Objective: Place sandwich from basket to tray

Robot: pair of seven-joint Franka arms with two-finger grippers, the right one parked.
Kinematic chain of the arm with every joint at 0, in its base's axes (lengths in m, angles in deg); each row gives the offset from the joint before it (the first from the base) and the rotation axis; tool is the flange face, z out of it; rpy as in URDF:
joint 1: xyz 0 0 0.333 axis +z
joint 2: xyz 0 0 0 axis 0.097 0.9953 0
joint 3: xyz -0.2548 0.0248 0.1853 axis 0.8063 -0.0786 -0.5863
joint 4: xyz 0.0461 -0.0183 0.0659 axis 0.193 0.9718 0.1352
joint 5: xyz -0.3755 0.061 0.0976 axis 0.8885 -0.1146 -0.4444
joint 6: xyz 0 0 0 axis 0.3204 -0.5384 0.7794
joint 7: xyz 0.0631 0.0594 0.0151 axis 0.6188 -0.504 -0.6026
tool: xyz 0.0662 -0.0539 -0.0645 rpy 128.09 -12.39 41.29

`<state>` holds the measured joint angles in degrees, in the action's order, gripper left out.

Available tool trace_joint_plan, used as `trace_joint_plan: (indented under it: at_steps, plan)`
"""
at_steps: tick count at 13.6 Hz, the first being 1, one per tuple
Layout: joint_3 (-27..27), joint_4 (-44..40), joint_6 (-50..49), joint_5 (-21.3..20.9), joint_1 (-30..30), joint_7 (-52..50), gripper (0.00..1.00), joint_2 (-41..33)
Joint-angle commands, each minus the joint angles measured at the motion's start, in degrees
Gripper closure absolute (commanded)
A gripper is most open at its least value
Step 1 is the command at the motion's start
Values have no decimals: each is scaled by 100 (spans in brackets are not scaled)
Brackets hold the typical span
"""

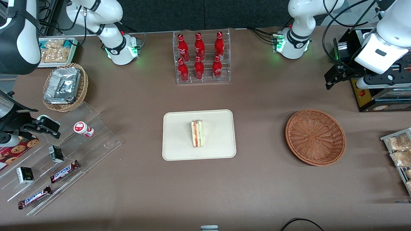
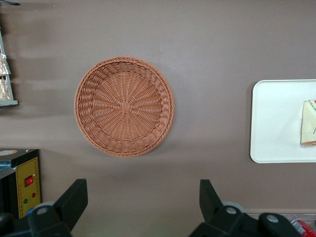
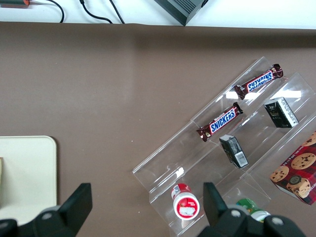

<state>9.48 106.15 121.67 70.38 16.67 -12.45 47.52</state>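
Observation:
The sandwich (image 1: pixel 197 133), a white-bread wedge with red-orange and green layers, lies on the cream tray (image 1: pixel 179 138) in the middle of the table. The left wrist view shows its edge (image 2: pixel 308 123) on the tray (image 2: pixel 276 123). The reddish-brown wicker basket (image 1: pixel 315 137) sits beside the tray, toward the working arm's end, with nothing in it; it also shows in the left wrist view (image 2: pixel 124 106). My left gripper (image 1: pixel 332 83) is raised above the table, farther from the front camera than the basket. In its wrist view the gripper (image 2: pixel 142 197) is open and holds nothing.
A clear rack of red bottles (image 1: pixel 200 57) stands farther back than the tray. A black box with a red switch (image 1: pixel 379 96) sits under the working arm. Bagged snacks (image 1: pixel 399 150) lie beside the basket. A tan basket of foil packets (image 1: pixel 64 86) and a stepped acrylic rack (image 1: pixel 64 154) are at the parked arm's end.

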Motion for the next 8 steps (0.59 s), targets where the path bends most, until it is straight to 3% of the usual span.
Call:
trace_joint_plan:
  at_steps: [1,5,8]
  plan:
    - [-264,-239,-126,52,-326,66,0,140]
    - [-1485,-327,-126,43,-1521,66,0,184]
    - [-1593,-353,-134,17,-1594,74,0,167]
